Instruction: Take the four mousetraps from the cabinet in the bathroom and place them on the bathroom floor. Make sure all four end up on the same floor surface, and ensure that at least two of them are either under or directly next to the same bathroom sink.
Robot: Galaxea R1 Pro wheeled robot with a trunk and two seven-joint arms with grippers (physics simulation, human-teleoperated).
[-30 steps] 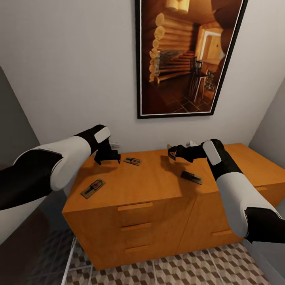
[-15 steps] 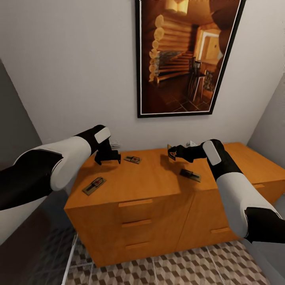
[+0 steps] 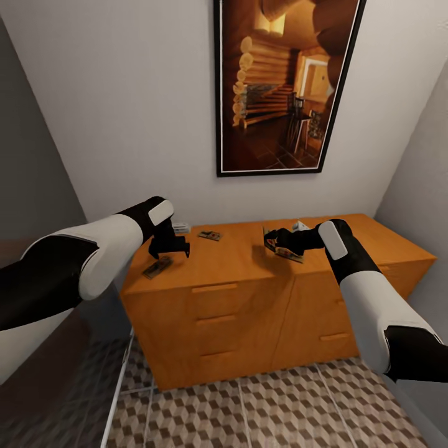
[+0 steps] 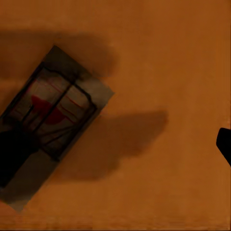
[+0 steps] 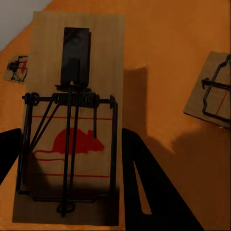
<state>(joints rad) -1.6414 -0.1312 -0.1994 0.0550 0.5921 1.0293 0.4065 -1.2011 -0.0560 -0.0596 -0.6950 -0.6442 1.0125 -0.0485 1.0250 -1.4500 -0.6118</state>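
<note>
On the cabinet (image 3: 249, 274), right gripper's (image 3: 271, 239) fingers half-hiding a held mousetrap (image 5: 72, 125)

An orange-brown wooden cabinet (image 3: 249, 311) stands on the cube-patterned floor (image 3: 261, 410). On its top surface lie three mousetraps: one (image 3: 157, 267) near the front left corner, one (image 3: 210, 235) toward the back edge, and one (image 3: 287, 253) near the middle.

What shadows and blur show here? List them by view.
Head view: walls' edges slant, wide-angle distortion. Left wrist view: the mousetrap is soft and blurred, with dark shadows across the cabinet top. Right wrist view: the held mousetrap is crisp, casting a shadow.
</note>
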